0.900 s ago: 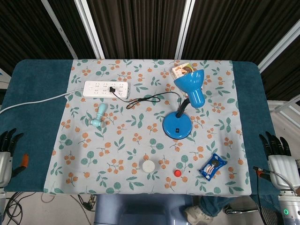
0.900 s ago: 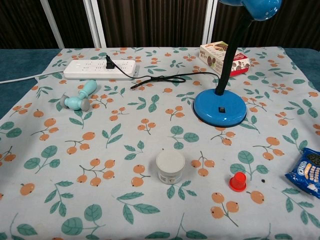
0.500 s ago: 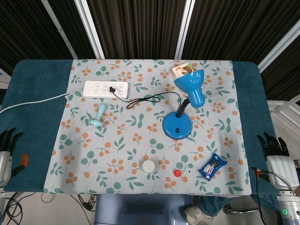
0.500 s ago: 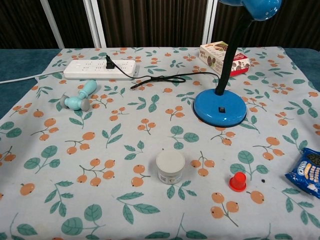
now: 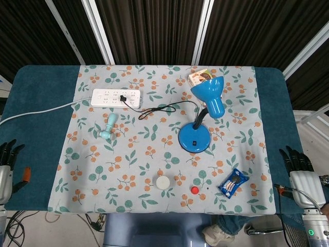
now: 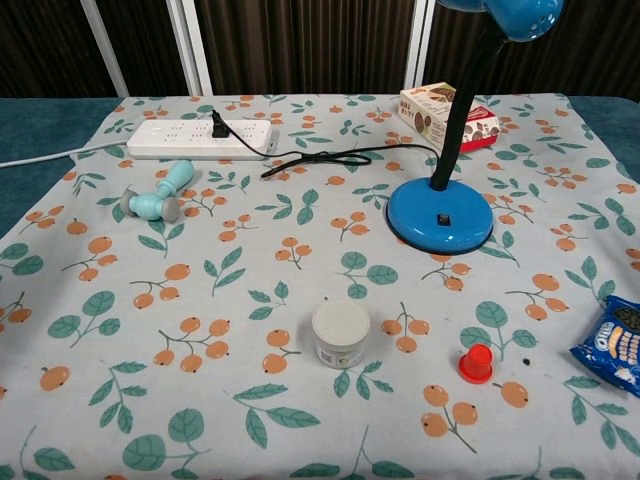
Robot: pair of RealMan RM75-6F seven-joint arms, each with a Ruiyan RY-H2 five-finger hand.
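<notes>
Both robot hands hang empty with fingers spread: the right robot hand (image 5: 300,172) off the surface's edge, nearest the blue snack packet (image 5: 233,182); the left robot hand (image 5: 6,167) opposite. Nothing looks handled yet.

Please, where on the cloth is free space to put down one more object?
Free: the front-left cloth, between the teal roller and the white jar; also the middle, between the power strip and jar. Crowded: around the blue lamp, red cap and cookie packet.
</notes>
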